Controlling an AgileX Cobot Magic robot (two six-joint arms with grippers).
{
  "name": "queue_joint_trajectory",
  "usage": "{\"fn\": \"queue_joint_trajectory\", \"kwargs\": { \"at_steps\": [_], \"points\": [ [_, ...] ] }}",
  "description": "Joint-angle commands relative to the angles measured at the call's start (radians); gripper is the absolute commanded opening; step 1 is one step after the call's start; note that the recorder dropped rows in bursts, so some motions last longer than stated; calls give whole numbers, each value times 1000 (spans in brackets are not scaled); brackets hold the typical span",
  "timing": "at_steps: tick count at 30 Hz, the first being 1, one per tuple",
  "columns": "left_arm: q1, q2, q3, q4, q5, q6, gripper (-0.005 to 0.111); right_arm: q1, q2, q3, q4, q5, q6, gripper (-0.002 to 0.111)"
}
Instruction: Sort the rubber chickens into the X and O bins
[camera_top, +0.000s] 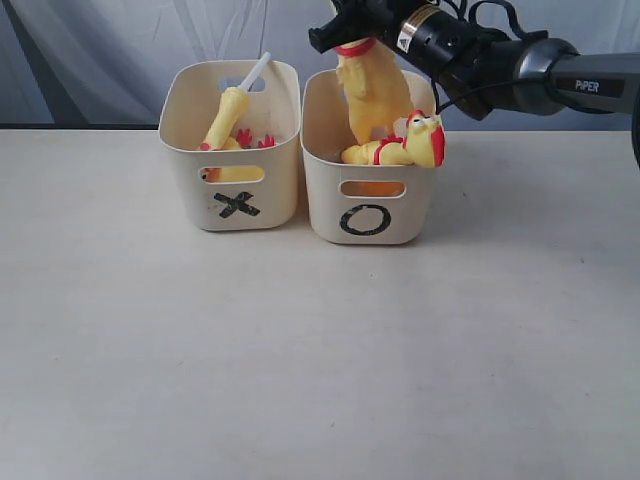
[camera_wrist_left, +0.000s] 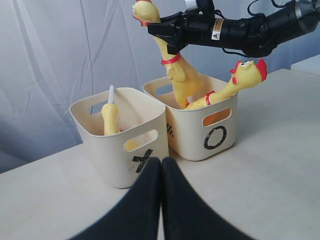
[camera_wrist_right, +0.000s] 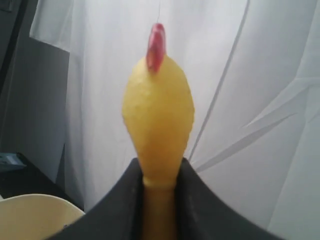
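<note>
Ext: my R gripper (camera_top: 348, 40) pinches 1 chicken (camera_top: 375, 95) by the neck so its body hangs into the O bin (camera_top: 325, 200). L wrist: my L gripper (camera_wrist_left: 161, 167) sits closed, empty, parked back from the X bin (camera_wrist_left: 100, 150). R wrist: its head (camera_wrist_right: 158, 110) pokes past my jaws.

X bin (camera_top: 272, 195), O bin (camera_top: 322, 200) (PIPER on arm (camera_top: 560, 75))

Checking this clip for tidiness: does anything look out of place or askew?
One yellow rubber chicken lies slanted in the cream plastic O bin, its head poking over the rim rather than inside. Nothing looks spilled or damaged.
</note>
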Motion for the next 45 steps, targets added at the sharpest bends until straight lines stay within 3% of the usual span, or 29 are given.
{"fn": "queue_joint_trajectory", "kwargs": {
  "at_steps": [1, 6, 12, 16, 19, 28, 33, 39, 45],
  "points": [
    [-1, -8, -6, -2, 2, -4, 0, -1, -10, -12, -70, 21, -9, -1],
    [-1, -8, -6, -2, 2, -4, 0, -1, -10, -12, -189, 26, -6, -1],
    [-1, -8, -6, -2, 4, -4, 0, -1, -10, -12, -189, 6, 107, 0],
    [-1, -8, -6, -2, 4, -4, 0, -1, -10, -12, -189, -1, 140, 26],
    [-1, -8, -6, 0, 4, -4, 0, -1, -10, -12, -189, -3, 174, 34],
    [-1, -8, -6, 0, 4, -2, 0, -1, -12, -12, -205, -108, 247, 37],
    [-1, -8, -6, 4, 6, -2, 0, -1, -12, -12, -420, -42, 187, 34],
    [-1, -8, -6, 13, 6, -2, 0, -1, -16, -10, -505, -50, 190, 35],
    [-1, -8, -6, 14, 6, -2, 0, -1, -32, -10, -504, -44, 246, 69]
  ]
}}
